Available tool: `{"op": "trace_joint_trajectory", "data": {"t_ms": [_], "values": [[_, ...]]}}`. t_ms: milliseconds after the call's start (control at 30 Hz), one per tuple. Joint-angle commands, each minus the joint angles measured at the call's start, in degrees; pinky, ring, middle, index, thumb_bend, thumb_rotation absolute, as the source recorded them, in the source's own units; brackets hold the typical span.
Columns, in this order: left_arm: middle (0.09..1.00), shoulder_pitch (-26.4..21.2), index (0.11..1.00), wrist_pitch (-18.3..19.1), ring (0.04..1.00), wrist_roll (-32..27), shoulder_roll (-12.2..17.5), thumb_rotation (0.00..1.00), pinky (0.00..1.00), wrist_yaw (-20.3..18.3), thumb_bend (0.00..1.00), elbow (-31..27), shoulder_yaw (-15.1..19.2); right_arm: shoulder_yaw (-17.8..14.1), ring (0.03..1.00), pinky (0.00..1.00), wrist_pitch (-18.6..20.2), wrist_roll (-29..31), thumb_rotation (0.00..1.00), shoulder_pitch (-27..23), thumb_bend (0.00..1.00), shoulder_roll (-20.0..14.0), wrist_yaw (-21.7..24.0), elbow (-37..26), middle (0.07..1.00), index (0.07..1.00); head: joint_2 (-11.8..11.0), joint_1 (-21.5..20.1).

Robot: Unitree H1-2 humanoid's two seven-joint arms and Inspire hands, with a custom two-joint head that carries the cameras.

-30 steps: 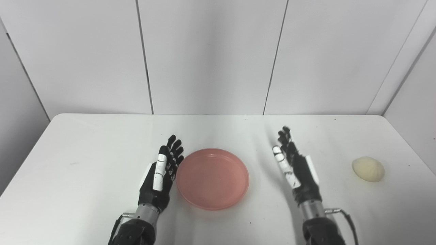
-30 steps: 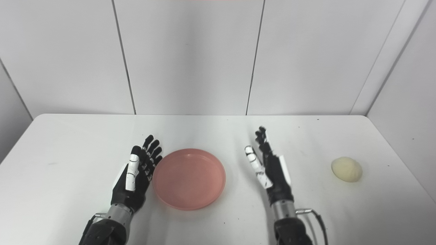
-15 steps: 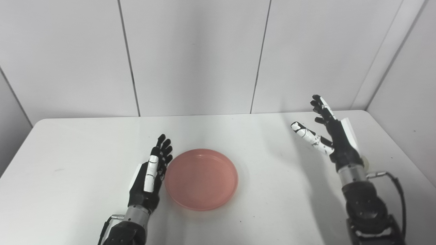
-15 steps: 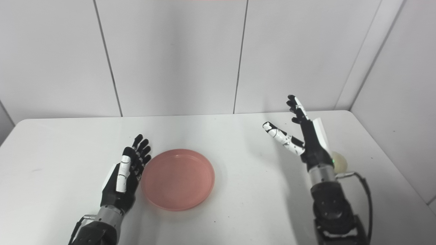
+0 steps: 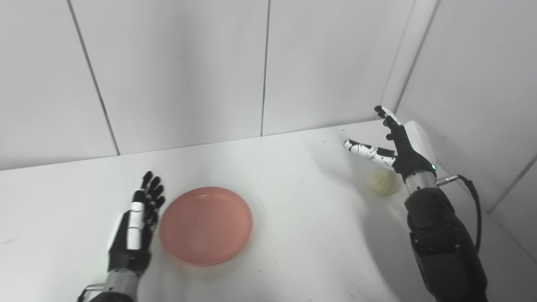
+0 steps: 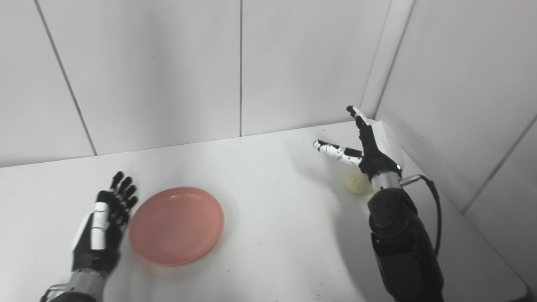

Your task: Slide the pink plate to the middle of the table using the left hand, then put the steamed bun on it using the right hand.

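Observation:
The pink plate [image 5: 205, 225] lies flat on the white table, empty. My left hand [image 5: 135, 228] rests just to its left, open, fingers straight and close to the rim. The pale steamed bun [image 5: 383, 183] sits on the table at the far right. My right hand [image 5: 398, 149] hovers above and just behind it, open, thumb stretched to the left, holding nothing. The right wrist partly covers the bun in the right eye view [image 6: 355, 183].
White wall panels stand close behind the table, and a side wall runs along its right edge near the bun. The table's right corner [image 6: 518, 289] shows at the bottom right. A black cable [image 5: 472, 197] loops off the right forearm.
The camera has swung to the right, shifting the whole picture left. My right hand has travelled right and up from beside the plate to above the bun. The left hand stays by the plate.

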Motion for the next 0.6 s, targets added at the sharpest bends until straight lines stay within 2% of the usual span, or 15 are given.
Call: {"op": "trace_joint_trajectory", "data": {"t_ms": [0,33,100,133,200,233,267,400,433,567], "values": [[1.000,1.7,1.000,0.3,1.000,-0.7,1.7,1.00,0.79,-1.4,0.65,2.0,0.5,-1.5,0.923,0.84,-0.3,-5.5,0.55,-2.0,0.78,-0.2,1.8,-1.6,0.922,0.901,0.1,-0.5],[1.000,1.5,1.000,0.5,1.000,-0.6,2.0,1.00,0.72,-1.6,0.65,2.2,0.4,-2.2,0.932,0.86,-0.3,-7.6,0.53,-2.2,0.79,0.1,3.0,-1.6,0.920,0.899,-0.1,-0.9],[1.000,1.4,1.000,0.6,1.000,-0.3,2.4,1.00,0.72,-1.4,0.66,2.5,0.3,-3.0,0.946,0.89,-0.3,-10.8,0.52,-2.4,0.79,0.6,4.9,-1.4,0.921,0.898,-0.1,-0.9],[1.000,1.3,1.000,0.5,1.000,-0.1,2.5,1.00,0.86,-1.3,0.66,2.5,0.3,-3.1,0.949,0.90,-0.3,-12.3,0.50,-2.4,0.80,0.5,5.6,-1.1,0.920,0.897,0.0,-1.0],[1.000,1.2,1.000,0.4,1.000,0.0,2.6,1.00,0.96,-1.2,0.66,2.6,0.4,-3.2,0.946,0.92,-0.3,-14.6,0.49,-2.5,0.80,0.6,6.5,-0.7,0.915,0.895,-0.1,-1.2],[1.000,1.2,1.000,0.6,1.000,-0.1,2.7,1.00,0.90,-1.3,0.66,2.6,0.4,-3.2,0.943,0.94,-0.3,-15.7,0.48,-2.6,0.82,0.6,7.1,-0.3,0.913,0.892,-0.1,-1.3],[1.000,1.2,1.000,0.6,1.000,-0.1,2.9,1.00,0.90,-1.5,0.66,2.6,0.3,-3.3,0.943,0.96,-0.3,-16.9,0.47,-2.6,0.83,0.7,7.6,-0.1,0.912,0.892,-0.1,-1.4],[1.000,1.4,1.000,0.7,1.000,0.6,3.0,1.00,0.99,-0.9,0.66,2.2,0.3,-2.7,0.942,1.00,-0.3,-21.5,0.45,-2.4,0.85,0.8,9.0,1.5,0.911,0.885,0.1,-1.6],[1.000,1.4,1.000,0.8,1.000,0.8,2.9,1.00,0.95,-0.8,0.66,2.1,0.3,-2.7,0.945,1.00,-0.3,-22.0,0.45,-2.4,0.86,0.8,9.1,2.0,0.913,0.882,0.1,-1.6],[1.000,1.3,1.000,0.7,1.000,0.6,3.0,1.00,0.93,-1.0,0.66,2.2,0.5,-3.4,0.946,1.00,-0.3,-23.3,0.43,-2.9,0.87,1.6,9.0,4.5,0.917,0.879,0.2,-1.6]]}}
